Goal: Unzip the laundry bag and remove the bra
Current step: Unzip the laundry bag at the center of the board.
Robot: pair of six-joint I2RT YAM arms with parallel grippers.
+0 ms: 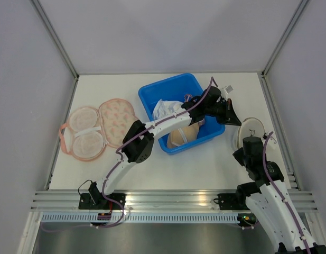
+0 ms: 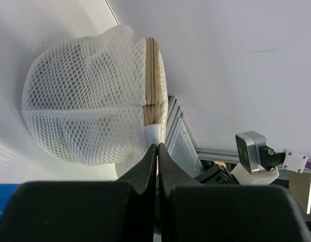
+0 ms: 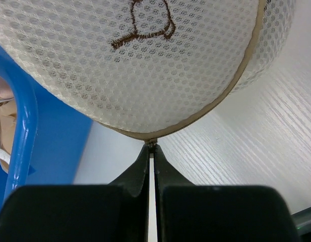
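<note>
The laundry bag [image 1: 251, 128] is a round white mesh pouch with a beige zipper [image 2: 152, 75], held up over the table's right side. My left gripper [image 1: 235, 119] reaches over the blue bin and is shut on the white fabric tab [image 2: 154, 133] at the zipper's end; in the left wrist view the gripper [image 2: 157, 145] meets the bag [image 2: 84, 101] there. My right gripper [image 3: 151, 147] is shut on the small metal zipper pull [image 3: 151, 143] at the near rim of the bag [image 3: 145, 60]. The zipper looks closed. A pink floral pouch [image 1: 96, 128] lies spread at the table's left.
A blue bin [image 1: 165, 83] holding white and beige clothes stands mid-table, just left of the bag, and its wall [image 3: 24, 116] shows in the right wrist view. The right table edge and frame rail [image 2: 183, 136] run close behind the bag.
</note>
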